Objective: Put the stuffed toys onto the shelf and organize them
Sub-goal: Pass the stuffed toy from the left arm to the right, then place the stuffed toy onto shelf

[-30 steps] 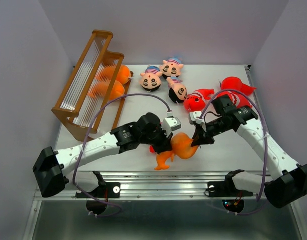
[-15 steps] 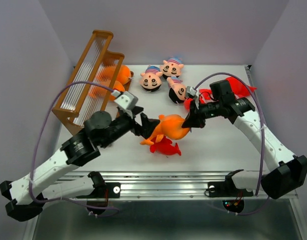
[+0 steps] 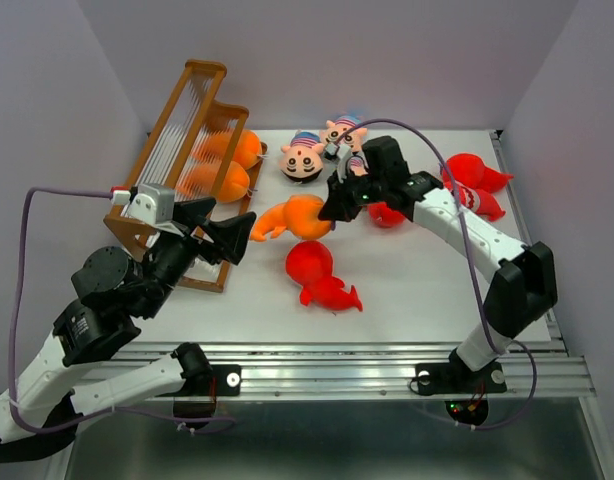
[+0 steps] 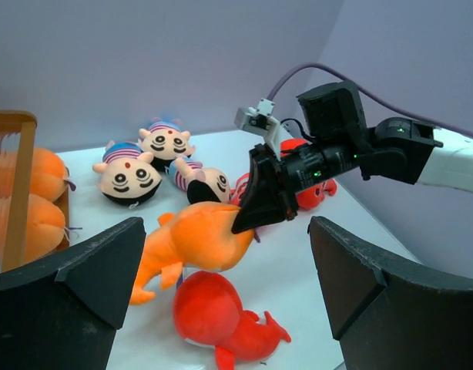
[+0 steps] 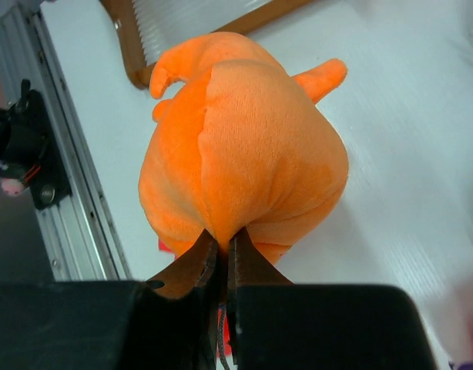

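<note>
My right gripper is shut on the skin of a round orange stuffed toy, which hangs above the table with its tail toward the shelf. In the right wrist view the jaws pinch a fold of the orange toy. My left gripper is open and empty by the shelf's near end, facing the toy. A red toy lies on the table below it. Two orange toys sit on the shelf's low tier.
Three doll heads with striped caps lie at the back centre, one partly behind my right arm. More red toys lie at the far right. The right arm reaches across the table's middle.
My left gripper opened and drew back left toward the shelf. My right gripper carried the orange toy back and left toward the shelf. The red toy now lies uncovered.
</note>
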Motion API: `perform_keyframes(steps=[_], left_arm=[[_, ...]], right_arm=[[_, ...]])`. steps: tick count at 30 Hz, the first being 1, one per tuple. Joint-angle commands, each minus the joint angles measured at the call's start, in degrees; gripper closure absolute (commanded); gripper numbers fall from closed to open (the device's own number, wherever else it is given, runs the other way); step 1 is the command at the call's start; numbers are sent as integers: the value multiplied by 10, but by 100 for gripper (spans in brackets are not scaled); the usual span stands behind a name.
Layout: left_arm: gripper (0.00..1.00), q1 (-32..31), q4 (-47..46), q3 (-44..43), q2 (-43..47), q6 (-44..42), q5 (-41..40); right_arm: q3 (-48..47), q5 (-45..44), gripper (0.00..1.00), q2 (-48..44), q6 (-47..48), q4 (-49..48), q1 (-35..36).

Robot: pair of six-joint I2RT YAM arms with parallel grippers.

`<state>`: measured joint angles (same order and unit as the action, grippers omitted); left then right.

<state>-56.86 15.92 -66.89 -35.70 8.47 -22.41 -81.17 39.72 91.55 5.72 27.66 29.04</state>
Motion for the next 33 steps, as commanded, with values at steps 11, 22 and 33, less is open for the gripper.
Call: perform_keyframes(steps=[11,22,33], left_arm=[[1,2,-1,-2,21,21,-31],[1,2,-16,18,40,35,-25],[1,2,-19,33,49,41,-19]], right_arm=[[-153,-218,99,178,-102,-140,159],[-138,-327,99,210,-109,-258,255],[-182,-249,99,296,-169,-300,255]])
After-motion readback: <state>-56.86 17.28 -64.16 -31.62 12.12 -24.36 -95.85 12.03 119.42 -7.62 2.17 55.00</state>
